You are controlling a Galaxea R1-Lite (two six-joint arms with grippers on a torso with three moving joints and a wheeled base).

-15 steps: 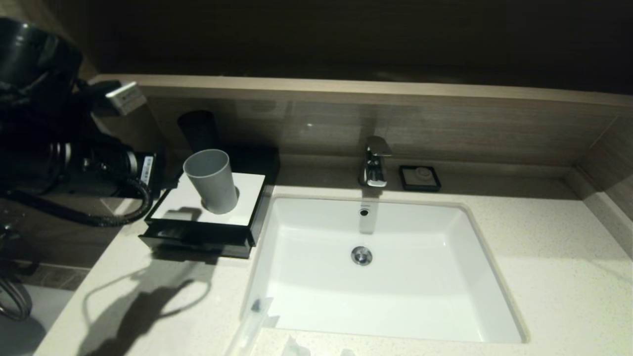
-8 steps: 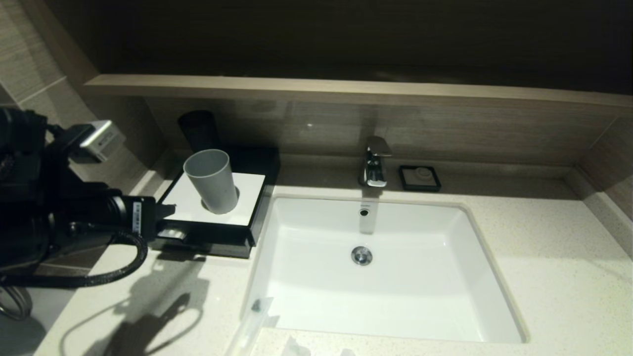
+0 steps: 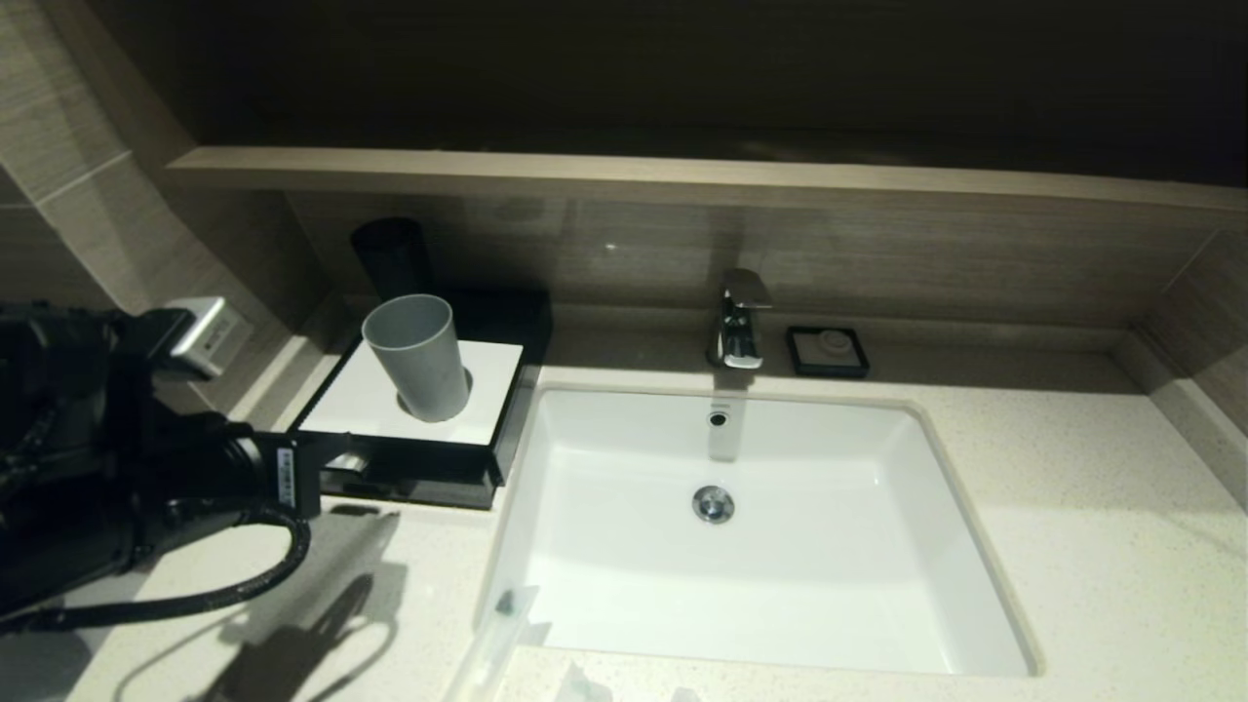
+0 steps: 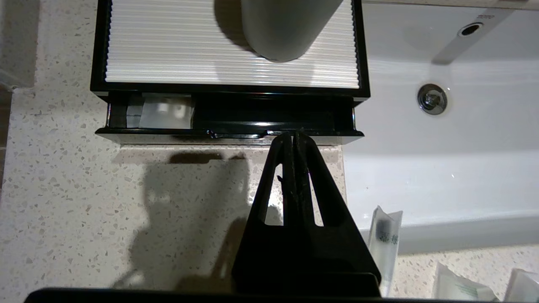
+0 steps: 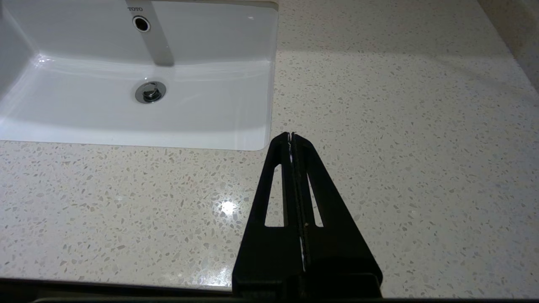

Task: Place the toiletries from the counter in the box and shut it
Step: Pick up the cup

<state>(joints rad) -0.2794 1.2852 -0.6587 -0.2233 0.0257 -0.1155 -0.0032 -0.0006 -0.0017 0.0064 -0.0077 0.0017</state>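
The black box (image 3: 502, 429) with a white top panel stands left of the sink. Its front drawer (image 4: 227, 135) is pulled out a little, and one clear packet (image 4: 164, 111) lies in its left end. My left gripper (image 3: 336, 450) is shut and empty; in the left wrist view (image 4: 293, 135) its tips are level with the drawer's front edge, contact unclear. Toiletries lie on the counter (image 3: 1072, 468) at the sink's near edge: a long slim packet with a dark end (image 3: 497, 629) (image 4: 385, 240) and two more packets (image 4: 459, 288). My right gripper (image 5: 290, 135) is shut and empty over the counter right of the sink.
A grey tapered cup (image 3: 417, 356) stands on the box's white top. The white sink basin (image 3: 877, 585) fills the middle, with a chrome tap (image 3: 741, 317) and a small black soap dish (image 3: 828, 351) behind it. A brown ledge (image 3: 682, 175) runs along the back.
My left arm has come down and back toward the near left, from above the box's left side to level with the drawer front. The right arm has not visibly moved.
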